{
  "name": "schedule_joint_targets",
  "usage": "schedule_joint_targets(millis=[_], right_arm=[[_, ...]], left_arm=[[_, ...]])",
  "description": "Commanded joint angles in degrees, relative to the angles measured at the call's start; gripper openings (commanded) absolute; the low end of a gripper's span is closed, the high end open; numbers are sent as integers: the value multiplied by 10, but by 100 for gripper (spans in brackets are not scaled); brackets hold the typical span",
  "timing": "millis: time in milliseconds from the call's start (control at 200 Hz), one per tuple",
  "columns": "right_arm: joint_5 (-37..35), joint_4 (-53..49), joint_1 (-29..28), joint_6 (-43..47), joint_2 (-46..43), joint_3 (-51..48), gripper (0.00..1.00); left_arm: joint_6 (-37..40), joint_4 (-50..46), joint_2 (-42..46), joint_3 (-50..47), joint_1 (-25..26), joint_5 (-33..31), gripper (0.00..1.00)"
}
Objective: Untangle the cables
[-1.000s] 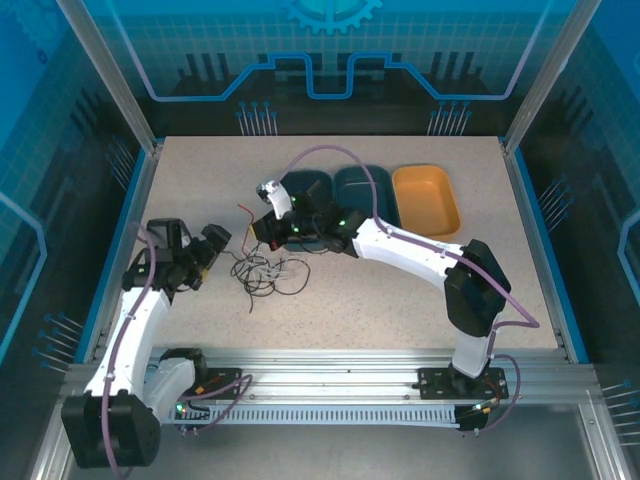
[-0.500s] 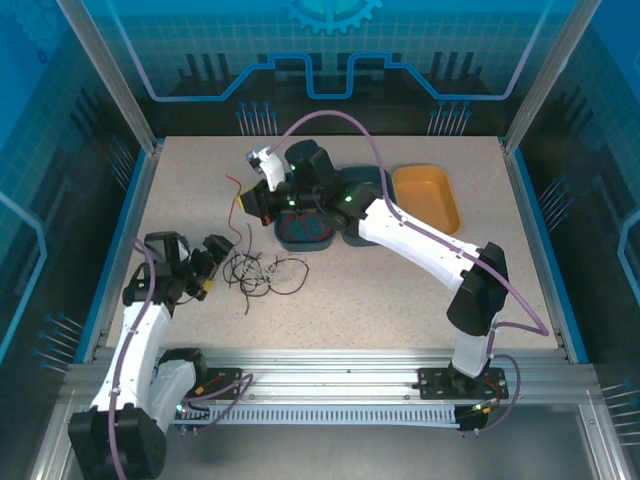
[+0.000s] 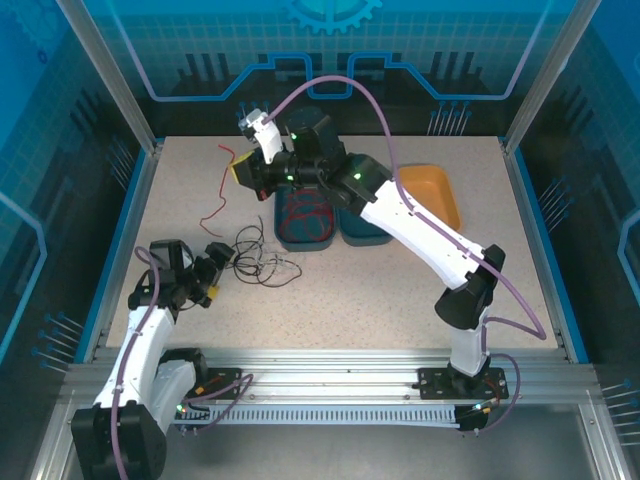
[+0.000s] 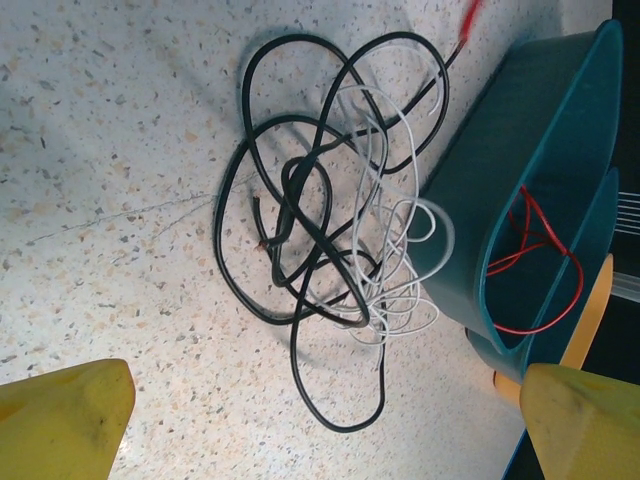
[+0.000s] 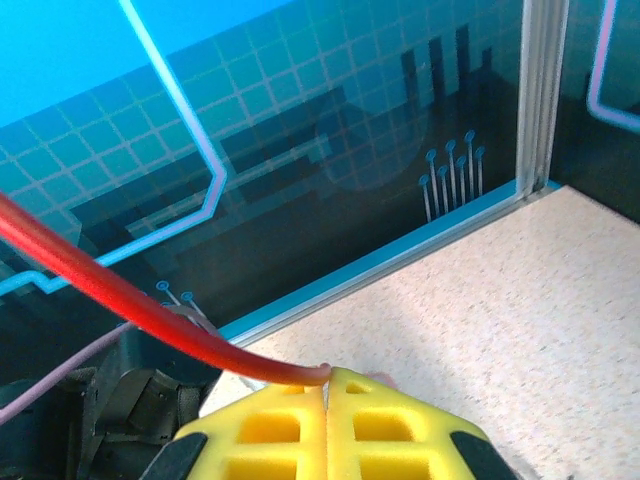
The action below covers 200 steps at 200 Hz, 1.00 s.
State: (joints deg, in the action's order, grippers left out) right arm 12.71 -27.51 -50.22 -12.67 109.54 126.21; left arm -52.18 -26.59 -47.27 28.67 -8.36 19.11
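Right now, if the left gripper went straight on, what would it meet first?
Likely the tangle of black and white cables on the table, ahead of the open left gripper; depth unclear.

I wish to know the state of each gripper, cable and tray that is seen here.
left gripper: open, empty.
right gripper: shut on the red cable, raised.
red cable: pinched near its end, hanging toward the table.
black and white cables: tangled together, lying on the table.
teal tray: holds a second red cable.
orange tray: visible part empty.
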Motion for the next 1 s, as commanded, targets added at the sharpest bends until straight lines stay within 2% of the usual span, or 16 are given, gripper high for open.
schedule_joint_targets(millis=[0,110,385,996], right_arm=[[-50,-49,9,48,-5,48,0],[-85,-63,21,60,-16,57,0],[-114,-68,77,59,-51,34,0],[-118,-31,171,43,-26,-36,0]], left_arm=[[0,7,1,-2,-4,-8,99],[8,0,3,-1,-4,-8,99],[9,-4,9,1,-4,-10,99],[8,-6,15,-10,-4,-10,99]])
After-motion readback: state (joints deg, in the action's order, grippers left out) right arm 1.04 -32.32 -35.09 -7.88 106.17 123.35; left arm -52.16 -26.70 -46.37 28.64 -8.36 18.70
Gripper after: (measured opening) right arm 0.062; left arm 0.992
